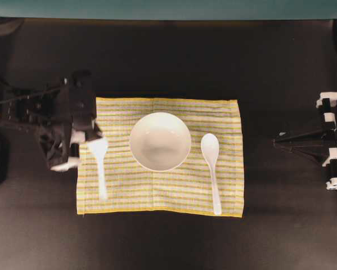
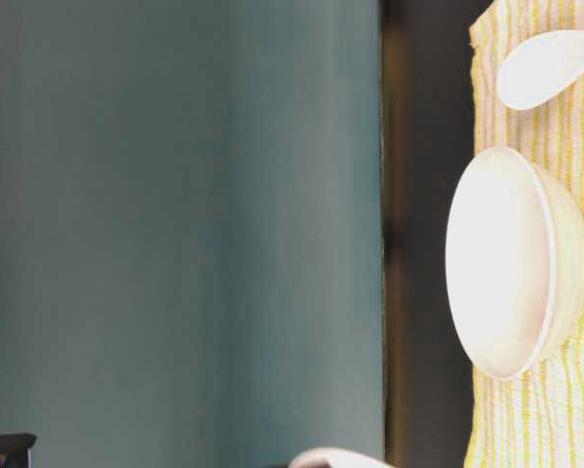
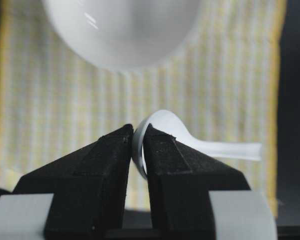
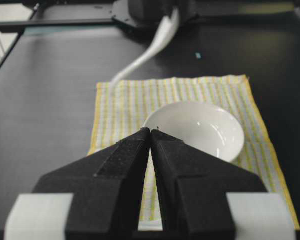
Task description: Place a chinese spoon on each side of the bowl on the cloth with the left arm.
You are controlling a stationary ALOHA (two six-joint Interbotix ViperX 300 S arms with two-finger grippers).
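Spoon-wise, your left gripper (image 3: 137,145) is clamped on a glossy white Chinese spoon (image 1: 99,163) above the yellow-striped woven cloth's (image 1: 224,121) left edge, beside the round white bowl (image 1: 160,141); right gripper (image 4: 150,137) pressed together.

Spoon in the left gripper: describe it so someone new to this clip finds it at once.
Start at the striped cloth with the white bowl on it. Go to the cloth's left edge, where the left gripper pinches a white spoon by its scoop, handle trailing over the cloth. Unlike the other spoon, lying free right of the bowl, this one is held and looks blurred.
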